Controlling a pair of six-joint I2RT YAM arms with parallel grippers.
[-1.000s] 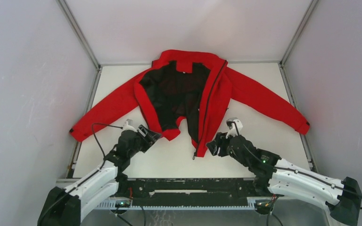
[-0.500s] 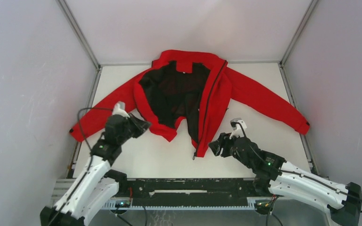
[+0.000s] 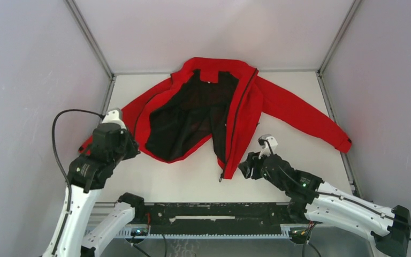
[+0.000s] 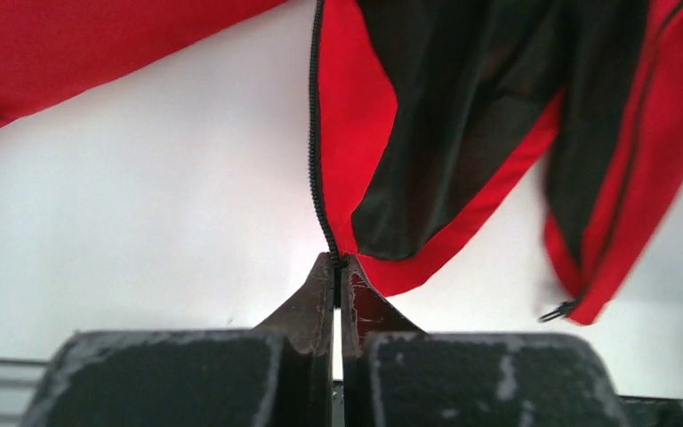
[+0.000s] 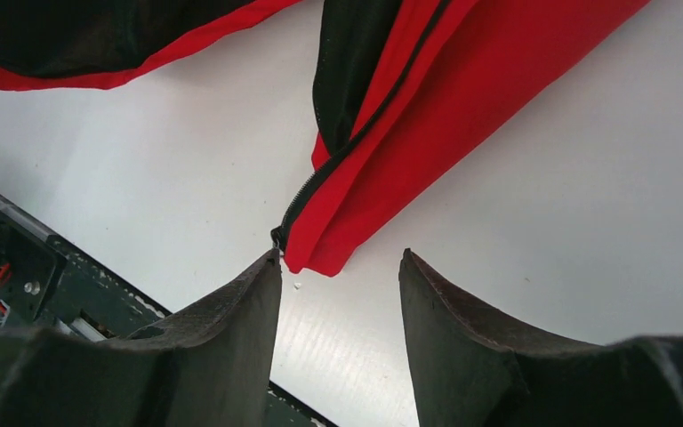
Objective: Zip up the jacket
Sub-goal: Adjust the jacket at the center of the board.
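The large bright red long-sleeved jacket lies open and face up on the far half of my white worktop. Its collar points at the back wall and a sleeve runs out to each side. The black mesh lining is exposed down the middle. The dark front zipper runs down the edge of the panel on the right arm's side, ending at the hem with a small black pull.

The panel on the left arm's side is drawn out toward the left. Its lower corner sits in my left tool, which in the top view is raised near the worktop's left edge, over the jacket's left sleeve. Through the left wrist camera I see both fingers pressed together, with the bottom of that panel's zipper tape running straight into the tips, so it is pinching the jacket's edge.

My right tool is low over the worktop just beside the hem corner of the other panel, fingers spread with nothing between them. The zipper's bottom end sits just above one fingertip; I can't tell whether they touch.

A black cable loops from the left arm, and a black rail crosses the near edge.
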